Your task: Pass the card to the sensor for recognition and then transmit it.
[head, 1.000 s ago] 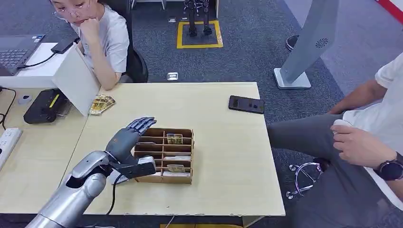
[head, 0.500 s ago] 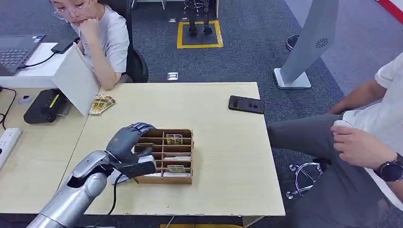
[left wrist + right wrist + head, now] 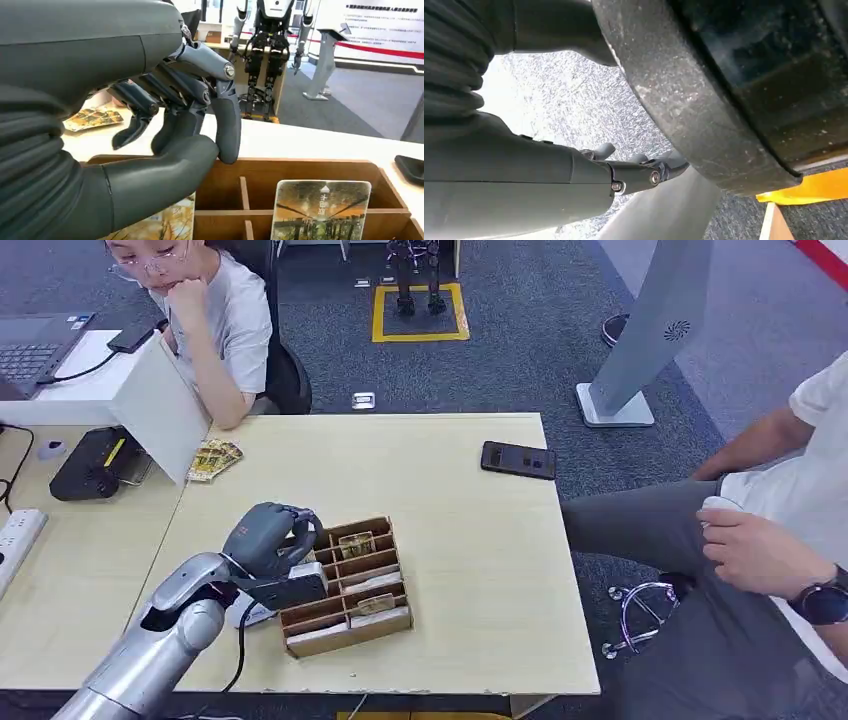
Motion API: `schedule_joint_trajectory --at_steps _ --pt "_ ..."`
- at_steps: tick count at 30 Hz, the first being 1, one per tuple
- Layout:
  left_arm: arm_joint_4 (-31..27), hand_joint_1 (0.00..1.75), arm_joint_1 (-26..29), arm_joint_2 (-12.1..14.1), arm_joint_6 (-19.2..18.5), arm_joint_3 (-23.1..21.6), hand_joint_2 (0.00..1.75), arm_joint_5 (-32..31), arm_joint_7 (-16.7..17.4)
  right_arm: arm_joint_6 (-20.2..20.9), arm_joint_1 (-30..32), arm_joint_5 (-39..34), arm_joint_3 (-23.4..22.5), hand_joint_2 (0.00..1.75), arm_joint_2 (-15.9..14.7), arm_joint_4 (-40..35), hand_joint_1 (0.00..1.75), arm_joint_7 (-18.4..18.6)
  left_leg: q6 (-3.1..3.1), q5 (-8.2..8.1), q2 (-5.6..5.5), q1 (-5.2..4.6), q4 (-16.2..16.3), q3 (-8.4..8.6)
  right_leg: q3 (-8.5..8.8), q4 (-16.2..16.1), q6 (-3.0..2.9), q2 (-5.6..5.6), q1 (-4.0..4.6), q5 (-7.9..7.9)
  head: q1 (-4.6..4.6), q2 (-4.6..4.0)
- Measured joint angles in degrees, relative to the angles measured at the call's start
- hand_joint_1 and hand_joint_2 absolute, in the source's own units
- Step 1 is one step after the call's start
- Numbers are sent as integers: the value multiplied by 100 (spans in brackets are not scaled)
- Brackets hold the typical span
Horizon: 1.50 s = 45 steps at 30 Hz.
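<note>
Brown wood of the divided card box [image 3: 345,590] sat skewed on the pale table [image 3: 470,570], its near end swung toward the table's front edge. I had the left hand [image 3: 270,540] at the box's far left corner, the silver forearm rising from the lower left of the head view. Its fingers [image 3: 225,115] were curled down over the box's rim and the thumb [image 3: 150,185] lay along the wall below them. In the left wrist view I could not tell whether anything was pinched between them; no card showed in the grasp, so I read the hand as closed on the box's wall. One card [image 3: 320,210] stood upright in a compartment just beside the hand, and another card [image 3: 372,605] lay in a slot nearer the box's front. The right hand [image 3: 634,170] hung low over grey carpet, and whether its fingers were apart or curled I could not tell.

A black phone [image 3: 518,460] lay well apart near the table's far right edge. A stack of cards [image 3: 214,460] rested at the far left corner beside a white board [image 3: 160,410]. Bare tabletop ran between the box and the phone. One person [image 3: 215,320] sat behind the far edge, and another person's hand [image 3: 755,545] rested off the right side.
</note>
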Motion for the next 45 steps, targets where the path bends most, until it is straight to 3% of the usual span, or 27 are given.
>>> schedule_joint_trajectory --at_steps 8,17,18,19,20,21,45 --pt "11 169 14 0 -20 -2 175 -7 -15 0 1 0 0 175 0 0 0 -9 0 0 0 0 0 0 0 0 0 0 0 0 0 0" --pt "11 175 18 4 -20 0 175 -7 -15 2 0 17 0 175 0 0 0 -31 0 0 0 0 0 0 0 0 0 0 0 0 -2 0" --pt "11 159 18 4 -20 0 175 -7 -15 0 0 18 0 175 0 0 0 -31 0 0 0 0 0 -1 0 0 0 0 0 0 0 0" --pt "11 122 18 4 -20 -2 175 -7 -15 0 0 22 0 175 0 0 0 -31 0 0 0 0 0 0 0 0 0 0 0 0 0 0" --pt "11 33 18 4 -18 -2 175 -7 -15 2 0 24 0 175 0 0 0 -31 0 0 0 0 0 0 0 0 0 0 0 0 0 0" --pt "9 0 19 4 -15 -2 175 -9 -15 2 0 24 0 175 0 0 0 -31 0 0 0 0 0 0 0 0 0 0 0 0 0 0" --pt "-190 0 120 -22 354 0 175 -120 -85 0 1 59 -35 175 9 0 0 -31 0 0 -1 0 0 1 2 0 0 -1 0 0 0 0"
